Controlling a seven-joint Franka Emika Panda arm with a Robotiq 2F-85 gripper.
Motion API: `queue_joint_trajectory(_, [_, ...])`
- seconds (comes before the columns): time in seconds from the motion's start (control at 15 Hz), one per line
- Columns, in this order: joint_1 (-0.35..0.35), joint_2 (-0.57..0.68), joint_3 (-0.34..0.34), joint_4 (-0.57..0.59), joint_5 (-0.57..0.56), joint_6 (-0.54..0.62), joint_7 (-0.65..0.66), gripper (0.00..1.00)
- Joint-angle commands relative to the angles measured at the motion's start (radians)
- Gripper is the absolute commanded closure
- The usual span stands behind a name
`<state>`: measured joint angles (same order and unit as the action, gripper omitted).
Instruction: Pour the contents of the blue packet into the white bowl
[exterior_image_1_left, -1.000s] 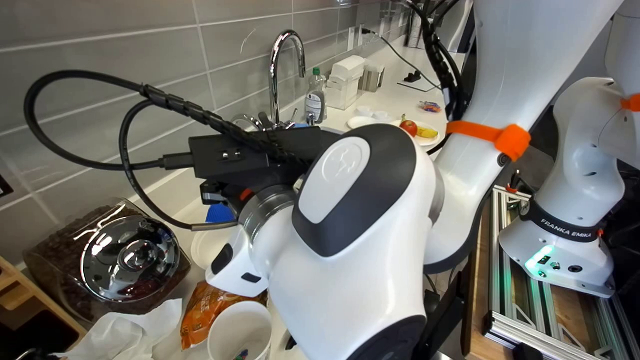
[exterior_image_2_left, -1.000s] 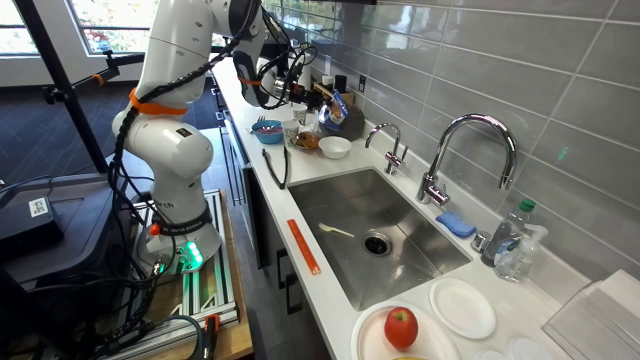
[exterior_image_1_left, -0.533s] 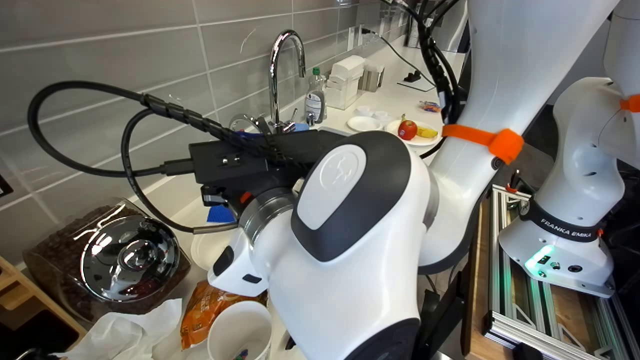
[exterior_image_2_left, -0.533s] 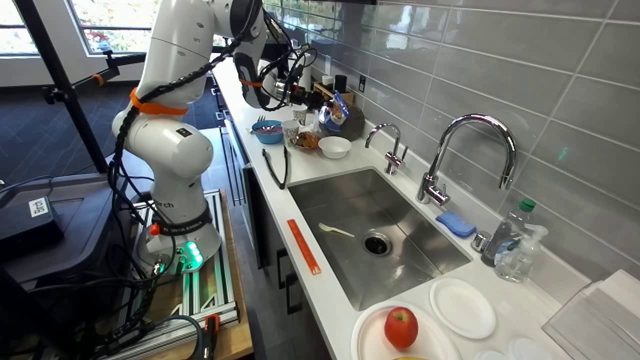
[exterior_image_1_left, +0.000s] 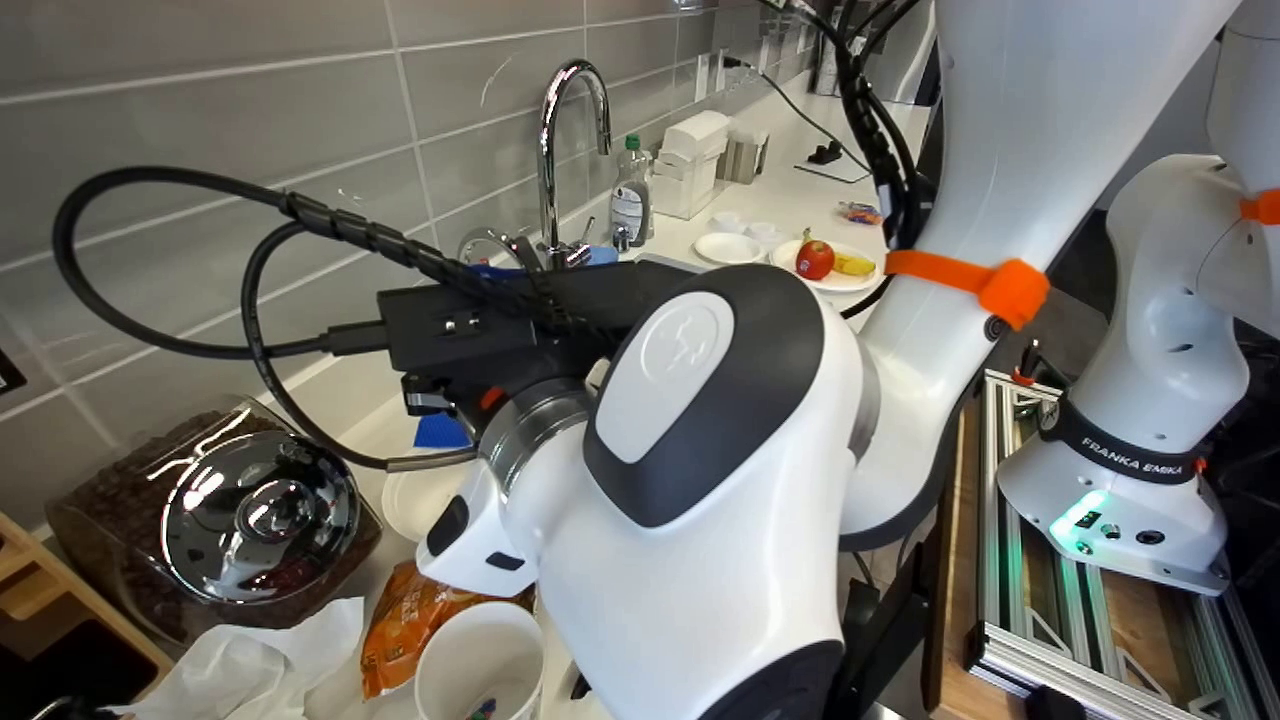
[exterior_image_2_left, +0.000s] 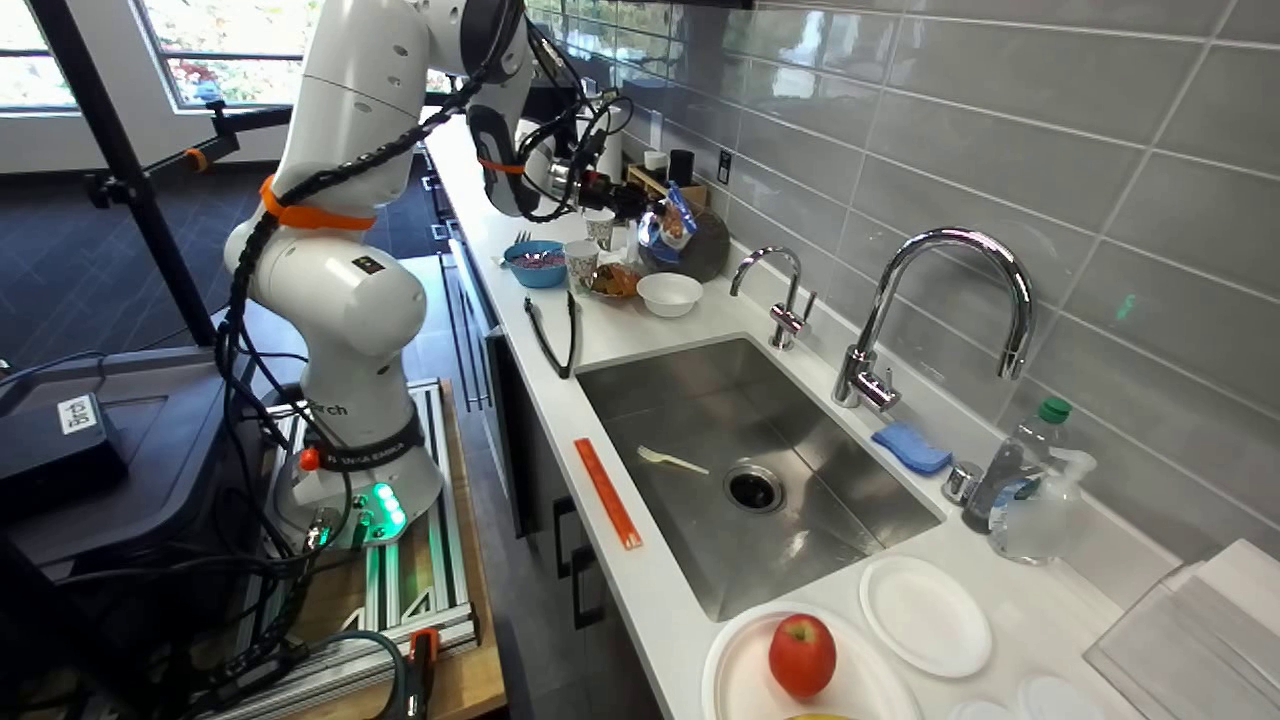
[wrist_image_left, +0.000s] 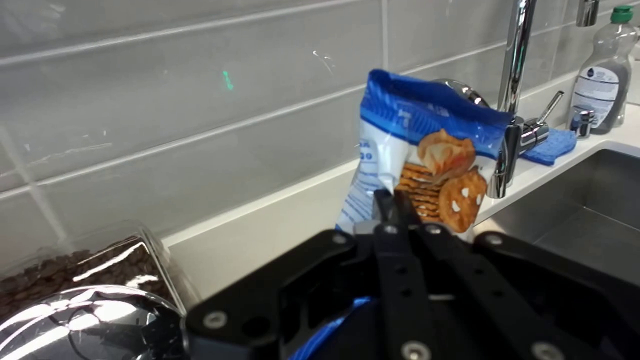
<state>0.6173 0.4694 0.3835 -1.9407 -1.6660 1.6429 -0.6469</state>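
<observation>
The blue packet (wrist_image_left: 445, 155), with white and orange print, hangs upright in my gripper (wrist_image_left: 395, 202). The jaws are shut on a pinched fold in its middle. Its blue top edge gapes and looks open; the contents are not visible. In an exterior view the packet (exterior_image_2_left: 678, 218) is in the air above and beyond the white bowl (exterior_image_2_left: 670, 295), in front of my gripper (exterior_image_2_left: 650, 208). In an exterior view only a blue lower corner of the packet (exterior_image_1_left: 441, 430) shows clearly below the wrist, and the bowl (exterior_image_1_left: 408, 500) is partly hidden behind the arm.
A bean jar with a chrome lid (exterior_image_1_left: 270, 520) lies beside the bowl. An orange-brown bag (exterior_image_1_left: 405, 625) and a white cup (exterior_image_1_left: 480, 660) stand close by. The sink (exterior_image_2_left: 690, 550), small tap (exterior_image_2_left: 785, 320) and black tongs (exterior_image_2_left: 555, 340) are nearby. A tiled wall (wrist_image_left: 200, 100) stands behind.
Over the first half second my wrist and gripper sank slightly with the packet, and the arm shifted a little. Since then almost nothing has moved. The packet stays held.
</observation>
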Motion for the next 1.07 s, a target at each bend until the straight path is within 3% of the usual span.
queue_joint_trajectory(0.0, [0.020,0.011,-0.010,0.001,-0.026,-0.062,-0.005,1.00])
queue_joint_trajectory(0.2, [-0.006,-0.006,0.013,-0.007,-0.002,0.022,0.006,1.00])
queue_joint_trajectory(0.33, [0.006,0.002,0.005,-0.001,-0.004,-0.020,-0.003,1.00])
queue_joint_trajectory(0.4, [-0.004,-0.002,0.012,-0.006,0.005,0.016,-0.009,1.00])
queue_joint_trajectory(0.6, [0.019,0.012,-0.006,0.003,-0.015,-0.068,-0.016,1.00])
queue_joint_trajectory(0.73, [-0.005,0.001,0.013,-0.004,0.003,0.009,-0.011,1.00])
queue_joint_trajectory(0.87, [0.015,0.011,-0.002,0.004,-0.009,-0.058,-0.017,1.00])
queue_joint_trajectory(1.0, [-0.012,-0.006,0.018,-0.009,0.007,0.035,-0.003,1.00])
